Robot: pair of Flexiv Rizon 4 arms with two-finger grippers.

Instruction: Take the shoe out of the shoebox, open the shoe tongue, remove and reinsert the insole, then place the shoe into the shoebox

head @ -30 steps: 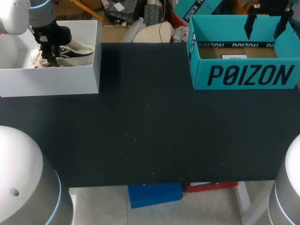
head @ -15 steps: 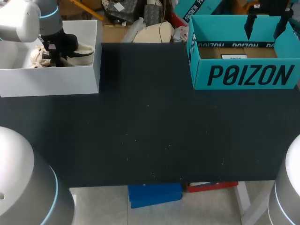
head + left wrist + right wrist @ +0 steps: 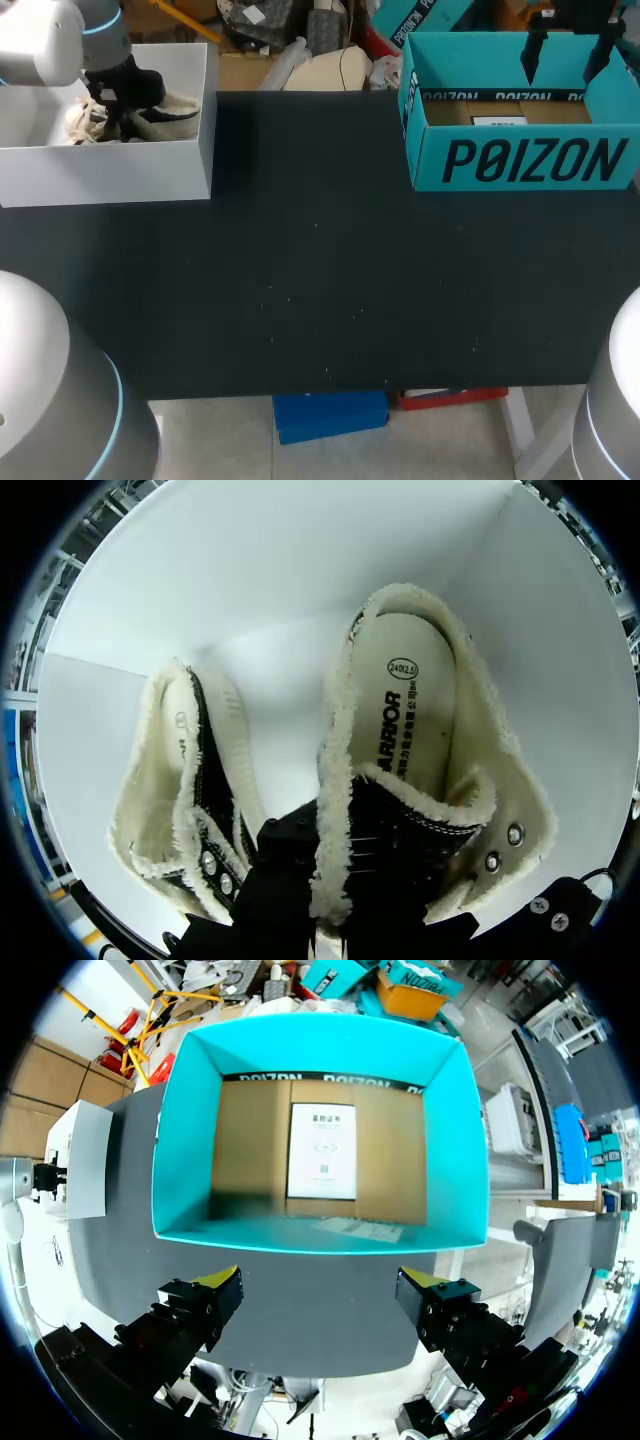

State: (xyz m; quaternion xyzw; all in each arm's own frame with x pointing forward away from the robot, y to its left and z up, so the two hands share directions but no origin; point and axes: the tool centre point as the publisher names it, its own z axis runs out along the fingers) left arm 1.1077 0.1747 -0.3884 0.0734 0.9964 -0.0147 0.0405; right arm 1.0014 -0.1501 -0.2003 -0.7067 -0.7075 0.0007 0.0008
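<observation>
Left gripper [image 3: 112,110] down on shoe [image 3: 410,730] (grip unclear) — right gripper [image 3: 320,1282] spread wide.

The bench [image 3: 320,280] is a wide, dark, matte top with a few pale specks scattered across its middle. Two open-topped boxes stand directly on it, well apart. A white box [image 3: 110,175] sits at the far left corner. A teal box [image 3: 520,160], with dark lettering on its near wall and a brown card floor, sits at the far right corner.

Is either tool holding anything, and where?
Right tool open, empty. Left tool sits at the laced front of a shoe in the white box; grip cannot be told.
</observation>
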